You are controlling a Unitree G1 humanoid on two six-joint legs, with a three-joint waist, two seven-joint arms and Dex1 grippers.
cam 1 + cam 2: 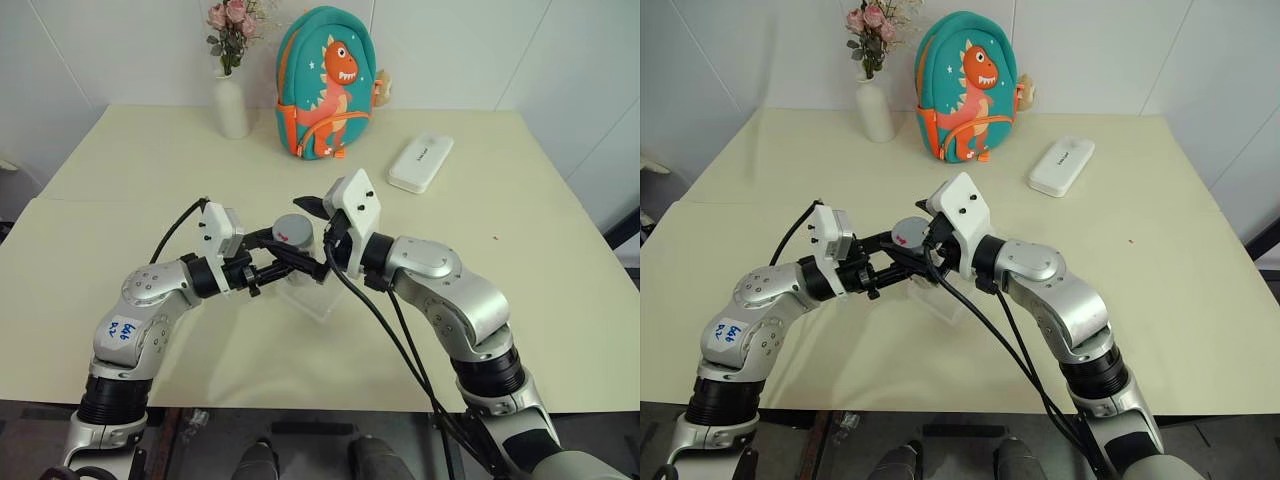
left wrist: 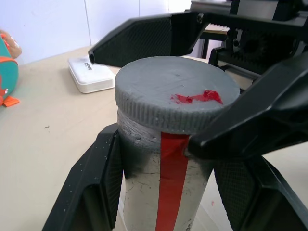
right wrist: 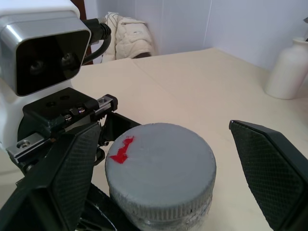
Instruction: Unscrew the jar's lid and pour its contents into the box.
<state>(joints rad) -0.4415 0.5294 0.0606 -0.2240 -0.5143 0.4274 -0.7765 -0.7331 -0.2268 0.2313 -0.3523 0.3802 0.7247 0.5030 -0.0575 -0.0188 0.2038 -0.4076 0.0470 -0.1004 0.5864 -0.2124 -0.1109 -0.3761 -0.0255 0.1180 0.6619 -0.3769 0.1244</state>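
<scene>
The jar [image 2: 144,192], a silvery cylinder with a red stripe, is held upright above the table with my left gripper [image 1: 288,264] shut on its body. Its grey ribbed lid [image 3: 161,166] with a red mark sits on top. My right gripper [image 3: 168,163] is open and straddles the lid. One of its fingers [image 3: 72,168] is close beside the rim and the other [image 3: 269,168] stands clearly apart. The clear shallow box [image 1: 318,300] lies on the table just below the jar. The contents are hidden inside the jar.
At the back of the cream table [image 1: 520,280] stand a white vase with pink flowers [image 1: 231,105] and a teal dinosaur backpack [image 1: 328,85]. A white oblong case [image 1: 421,162] lies at the back right.
</scene>
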